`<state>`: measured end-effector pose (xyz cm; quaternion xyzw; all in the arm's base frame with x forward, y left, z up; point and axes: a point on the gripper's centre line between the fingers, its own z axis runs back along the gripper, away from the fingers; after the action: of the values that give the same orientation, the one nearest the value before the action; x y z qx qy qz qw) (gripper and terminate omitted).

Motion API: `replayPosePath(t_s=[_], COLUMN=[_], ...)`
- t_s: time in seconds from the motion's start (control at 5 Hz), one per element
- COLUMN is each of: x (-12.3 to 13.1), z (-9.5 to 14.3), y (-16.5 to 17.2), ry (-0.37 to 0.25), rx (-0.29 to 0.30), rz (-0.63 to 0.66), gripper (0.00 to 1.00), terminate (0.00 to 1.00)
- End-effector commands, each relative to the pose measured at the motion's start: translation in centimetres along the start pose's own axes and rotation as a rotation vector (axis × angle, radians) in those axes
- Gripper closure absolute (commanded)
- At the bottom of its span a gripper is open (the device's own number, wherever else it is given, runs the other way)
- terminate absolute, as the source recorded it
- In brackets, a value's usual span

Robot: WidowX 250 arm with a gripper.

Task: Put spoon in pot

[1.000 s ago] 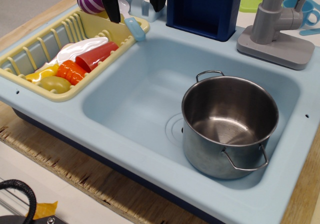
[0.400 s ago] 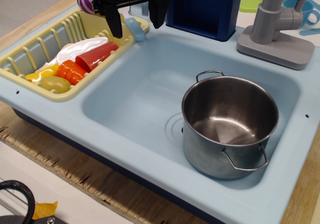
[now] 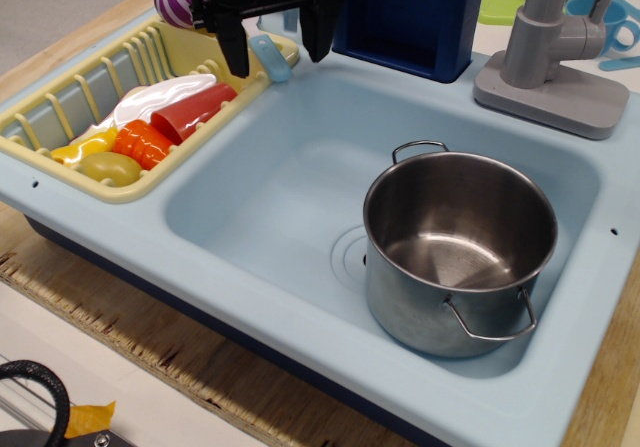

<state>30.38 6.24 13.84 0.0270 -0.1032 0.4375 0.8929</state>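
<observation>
The spoon (image 3: 268, 57) lies on the back right corner of the yellow rack; only its light blue handle shows, and the bowl is hidden behind the gripper. My black gripper (image 3: 276, 61) is open and hangs over it, one finger (image 3: 238, 52) to the left of the handle and the other finger (image 3: 314, 39) to the right. I cannot tell whether they touch it. The shiny steel pot (image 3: 420, 302) stands upright and empty in the right part of the light blue sink (image 3: 270, 207), well apart from the gripper.
The yellow dish rack (image 3: 60, 107) at the left holds toy food: a glossy white piece (image 3: 160, 99), a red piece (image 3: 190, 112), and orange and yellow pieces. A dark blue box (image 3: 410, 17) and a grey faucet (image 3: 550, 57) stand behind the sink. A purple striped toy (image 3: 172, 2) sits behind the rack.
The gripper has come down a little and shifted slightly right, so its open fingers now straddle the spoon handle more closely. Spoon and pot have not moved.
</observation>
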Motion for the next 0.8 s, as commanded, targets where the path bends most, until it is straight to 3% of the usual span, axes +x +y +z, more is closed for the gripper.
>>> replayPosePath(t_s=[0.0,0.2,0.4,0.6], x=[0.9,1.0,0.7,0.3], z=[0.0,-0.8,-0.7,1.0], y=[0.2,0.3,0.5,0.8], ry=[0.005,0.036,0.039,0.024], rx=[-0.023,-0.021,-0.013,-0.008], rz=[0.036,0.050,0.069,0.079], gripper=[0.00,0.00,1.00,1.00], terminate=[0.00,0.00,0.00,0.00])
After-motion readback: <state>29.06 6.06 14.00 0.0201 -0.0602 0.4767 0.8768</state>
